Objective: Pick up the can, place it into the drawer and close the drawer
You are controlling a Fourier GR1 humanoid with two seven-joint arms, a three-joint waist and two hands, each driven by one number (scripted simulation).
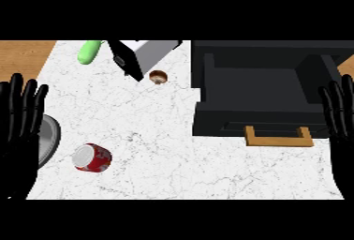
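Note:
A red can (92,157) with a silver top stands upright on the white marble counter (173,159) at the lower left. The dark drawer (259,89) stands pulled open at the right, its wooden handle (278,136) facing me and its inside bare. My left hand (21,117) is open at the left edge, fingers up, a little left of and above the can. At the right edge my right hand (339,110) is open too, fingers up, beside the drawer's right wall. Neither hand touches anything.
A green cucumber-like object (89,51) lies at the back left. A white and black appliance (142,55) stands at the back, with a small brown round object (158,77) in front of it. A grey plate's rim (48,140) shows under my left hand.

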